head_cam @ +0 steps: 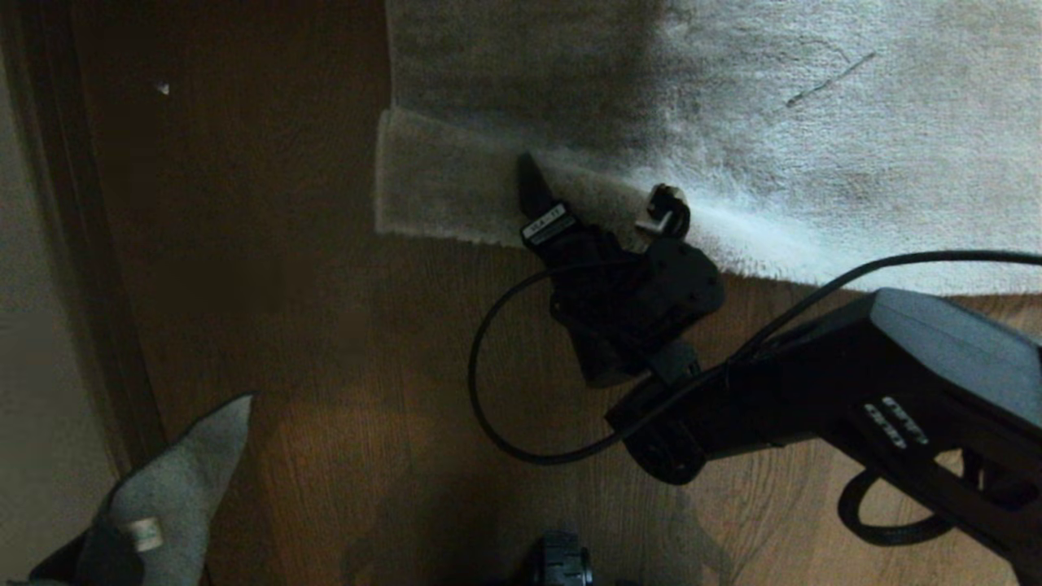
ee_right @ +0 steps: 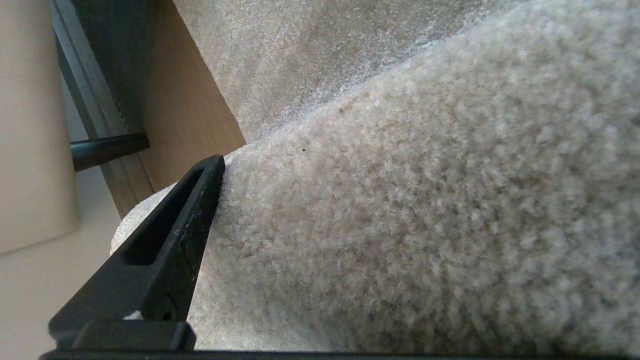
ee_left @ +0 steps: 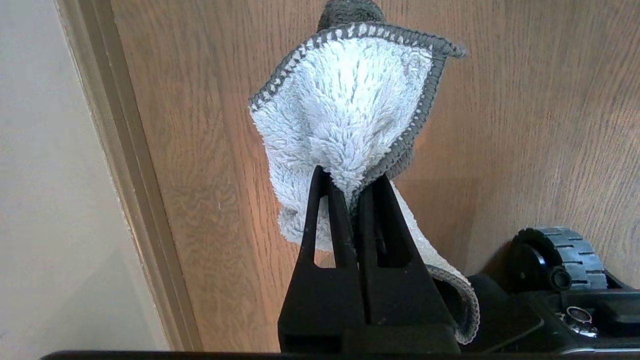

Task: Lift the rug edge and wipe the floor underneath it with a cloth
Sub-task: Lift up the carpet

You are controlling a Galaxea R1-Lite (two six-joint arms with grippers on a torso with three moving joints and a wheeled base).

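Rug edge [head_cam: 456, 191] is raised off the floor [head_cam: 342, 342] with my right gripper [head_cam: 598, 195] spread wide around it, one finger [ee_right: 165, 240] against the pile, gripping nothing. My left gripper [ee_left: 350, 192] hangs low at left, clamped on the cloth [ee_left: 345, 115].

I see a pale wall [head_cam: 41, 342] with dark skirting [head_cam: 98, 268] well to the right gripper's [head_cam: 598, 191] left; warm light patches nearer me.

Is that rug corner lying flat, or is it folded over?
Neither: in the head view the rug edge is tilted up off the floor, the open right gripper at it.
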